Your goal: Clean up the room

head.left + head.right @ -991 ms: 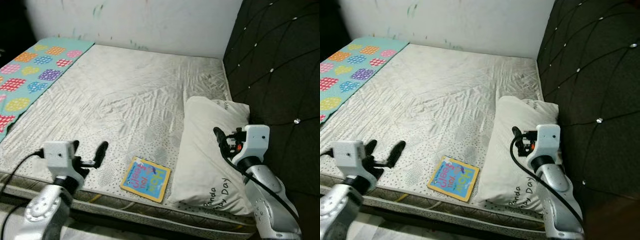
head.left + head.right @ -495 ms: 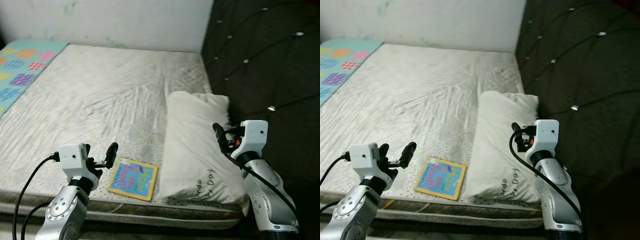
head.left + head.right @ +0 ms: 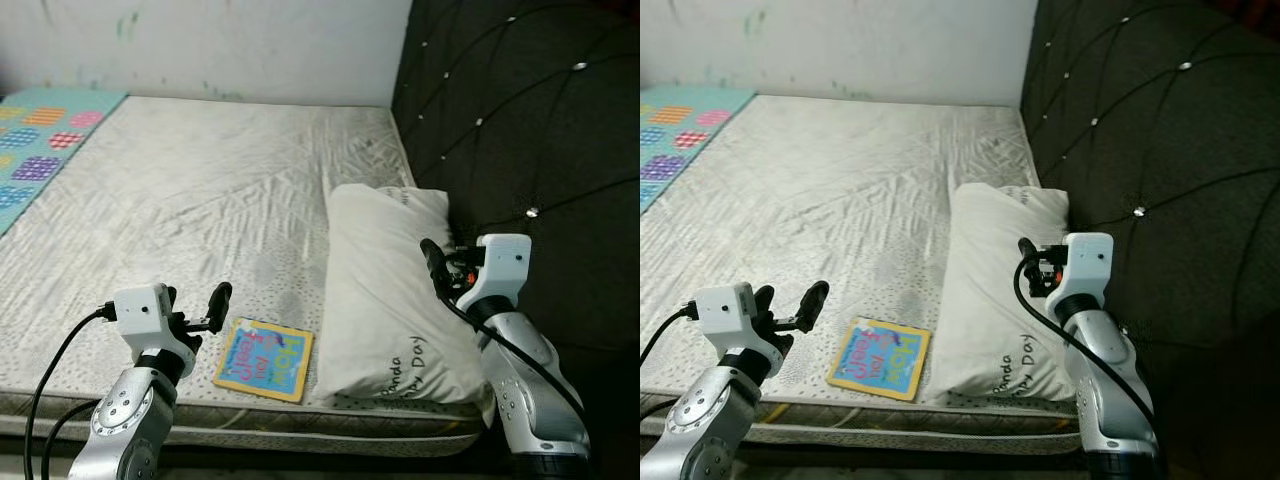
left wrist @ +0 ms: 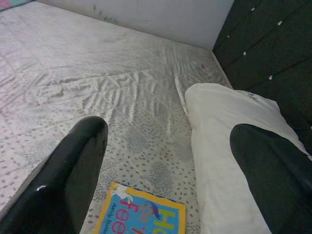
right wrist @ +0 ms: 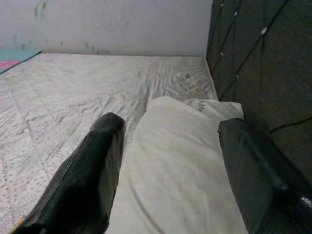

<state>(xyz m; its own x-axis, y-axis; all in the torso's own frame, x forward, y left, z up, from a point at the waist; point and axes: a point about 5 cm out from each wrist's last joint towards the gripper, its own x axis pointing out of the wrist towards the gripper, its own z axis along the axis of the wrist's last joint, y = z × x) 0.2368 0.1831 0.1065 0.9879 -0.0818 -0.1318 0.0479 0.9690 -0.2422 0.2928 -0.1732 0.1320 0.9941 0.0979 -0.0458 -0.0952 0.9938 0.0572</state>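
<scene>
Here the left gripper hangs open to the left of the picture book (blue and yellow), while the right gripper hangs open over the white pillow.

Both silver arms are raised forward, bent at the elbow. The left claw sits at about 8 o'clock in the head views, its black fingers spread apart and holding nothing. The right claw sits at 4 o'clock, likewise spread wide and unloaded.
</scene>
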